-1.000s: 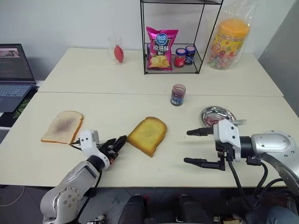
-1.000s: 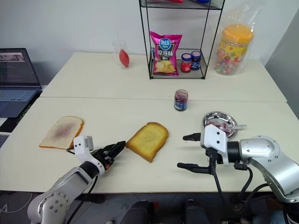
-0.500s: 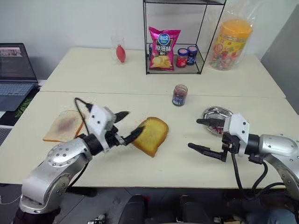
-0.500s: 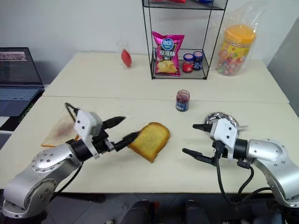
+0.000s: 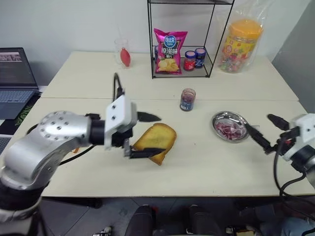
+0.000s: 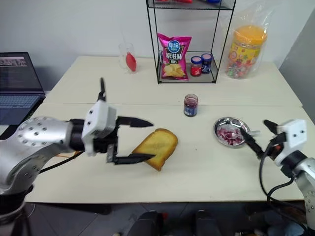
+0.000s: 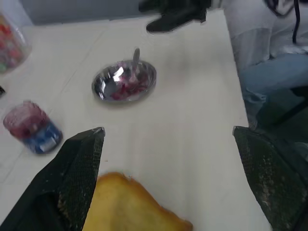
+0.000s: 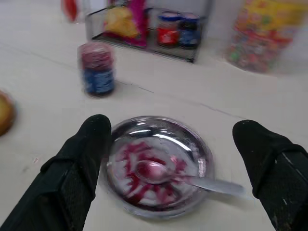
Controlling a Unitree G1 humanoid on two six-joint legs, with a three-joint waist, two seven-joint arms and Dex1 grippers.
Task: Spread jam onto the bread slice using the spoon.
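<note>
Head cam: left claw (image 5: 145,135) wide open, hanging over the bread slice (image 5: 156,141) mid-counter (image 5: 197,167), grabbing nothing. Right claw (image 5: 269,131) spread open too, just right of the metal dish (image 5: 229,125)

Left wrist: bread between the fingers, jam jar (image 7: 32,126) beyond

Right wrist: spoon (image 8: 180,177) lying in the dish, bowl in smeared jam (image 8: 144,180)

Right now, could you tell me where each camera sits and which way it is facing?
Left and right eye views: on the head, looking forward and down over the table; both arms show, fingers open.
Left wrist view: on the left wrist, along its fingers over the bread slice toward the metal dish.
Right wrist view: on the right wrist, between its fingers, at the dish holding the spoon and jam.
Both wrist views share the dish and the blue-labelled jar.
</note>
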